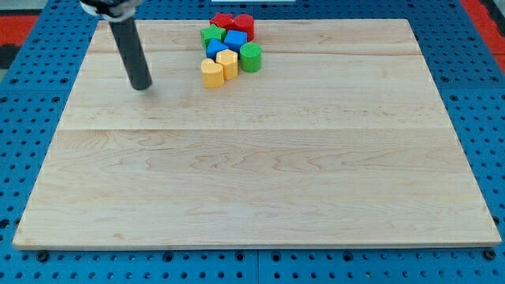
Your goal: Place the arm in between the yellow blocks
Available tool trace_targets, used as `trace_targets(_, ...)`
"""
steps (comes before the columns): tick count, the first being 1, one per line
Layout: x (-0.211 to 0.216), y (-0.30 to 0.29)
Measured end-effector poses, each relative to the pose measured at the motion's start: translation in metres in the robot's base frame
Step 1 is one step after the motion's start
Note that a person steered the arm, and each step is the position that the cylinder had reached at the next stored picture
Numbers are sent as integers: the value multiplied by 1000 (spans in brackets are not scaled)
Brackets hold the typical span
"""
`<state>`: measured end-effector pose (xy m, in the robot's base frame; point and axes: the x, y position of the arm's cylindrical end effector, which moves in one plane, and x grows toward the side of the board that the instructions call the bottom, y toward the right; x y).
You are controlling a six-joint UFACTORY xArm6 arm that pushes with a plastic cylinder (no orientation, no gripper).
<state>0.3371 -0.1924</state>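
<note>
Two yellow blocks sit touching near the view's top middle: a yellow heart-like block (211,72) at the lower left and a yellow block (227,62) just up and right of it. They are at the front of a tight cluster with a green cylinder (250,57), two blue blocks (234,40) (215,49), a green block (211,34) and two red blocks (244,24) (222,20). My tip (142,86) rests on the board to the left of the yellow blocks, well apart from them.
The wooden board (252,173) lies on a blue pegboard table (24,95). The rod rises from the tip toward the view's top left.
</note>
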Motion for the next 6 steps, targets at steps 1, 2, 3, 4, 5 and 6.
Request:
trace_targets(1,-38,2)
trace_targets(2,-38,60)
trace_targets(3,-42,71)
trace_targets(4,-44,117)
trace_targets(5,-41,171)
trace_targets(6,-26,173)
